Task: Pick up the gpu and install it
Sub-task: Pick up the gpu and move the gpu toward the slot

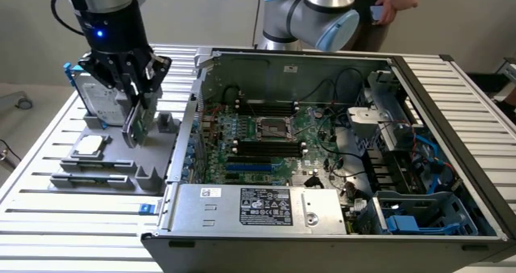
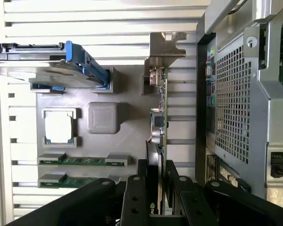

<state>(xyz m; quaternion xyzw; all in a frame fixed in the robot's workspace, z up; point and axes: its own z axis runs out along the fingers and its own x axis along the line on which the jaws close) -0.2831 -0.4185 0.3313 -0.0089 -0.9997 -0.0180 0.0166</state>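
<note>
The gpu (image 1: 135,127) is a thin green card standing on edge over the grey holder tray (image 1: 105,173), at the exterior view's left, beside the open computer case (image 1: 339,61). My gripper (image 1: 134,104) comes down from above and is shut on the card's upper edge. In the wrist view the gpu (image 2: 159,117) runs edge-on away from my gripper (image 2: 156,183), with its silver bracket (image 2: 166,44) at the far end and one finger (image 2: 140,188) on each side. Whether its lower edge is free of the tray's slot I cannot tell.
The tray also carries a hard drive with a blue frame (image 1: 98,95), a processor chip (image 1: 90,145) and memory sticks (image 2: 82,161). The case holds the motherboard (image 1: 266,134) and a silver power supply (image 1: 258,208). A person (image 1: 387,7) stands behind, near the arm's blue-capped joint (image 1: 322,16).
</note>
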